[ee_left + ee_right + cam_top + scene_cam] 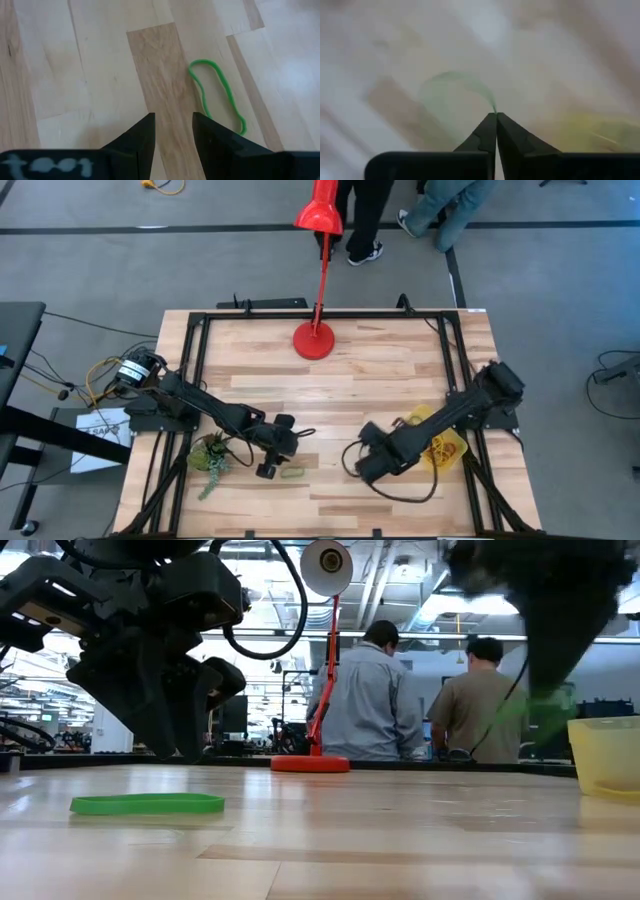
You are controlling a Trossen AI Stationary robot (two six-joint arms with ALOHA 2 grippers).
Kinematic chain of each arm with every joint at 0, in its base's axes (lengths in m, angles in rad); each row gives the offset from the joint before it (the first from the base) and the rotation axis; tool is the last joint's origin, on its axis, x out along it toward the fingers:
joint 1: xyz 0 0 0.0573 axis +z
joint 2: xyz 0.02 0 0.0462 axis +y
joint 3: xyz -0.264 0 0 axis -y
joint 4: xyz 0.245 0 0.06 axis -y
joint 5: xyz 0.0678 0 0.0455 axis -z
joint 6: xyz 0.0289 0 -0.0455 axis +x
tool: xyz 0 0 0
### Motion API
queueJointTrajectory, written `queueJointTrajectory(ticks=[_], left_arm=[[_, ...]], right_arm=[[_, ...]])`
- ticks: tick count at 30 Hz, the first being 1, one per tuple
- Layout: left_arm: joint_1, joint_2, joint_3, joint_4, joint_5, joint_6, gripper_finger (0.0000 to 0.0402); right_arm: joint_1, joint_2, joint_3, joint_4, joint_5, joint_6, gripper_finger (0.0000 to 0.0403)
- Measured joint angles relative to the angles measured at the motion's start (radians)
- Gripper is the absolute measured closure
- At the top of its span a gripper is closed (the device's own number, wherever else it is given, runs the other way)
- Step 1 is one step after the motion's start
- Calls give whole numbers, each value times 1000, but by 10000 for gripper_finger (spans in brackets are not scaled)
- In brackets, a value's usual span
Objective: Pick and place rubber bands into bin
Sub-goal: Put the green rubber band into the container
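A wooden surface carries a yellow bin at its right edge. Just left of the bin, the right hand is clenched on a green band. Well left of the bin, the left hand hangs released, another green band lying just beside it.

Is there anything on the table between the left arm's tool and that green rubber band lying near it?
No. In the left wrist view only bare wood lies between the left tool and the green rubber band, which lies just beside one open finger.
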Motion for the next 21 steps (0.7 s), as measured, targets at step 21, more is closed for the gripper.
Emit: queueJointTrajectory(ticks=[21], left_arm=[[0,0,0,8,-31,3,282]], right_arm=[[420,-93,-137,-442,-328,846,364]])
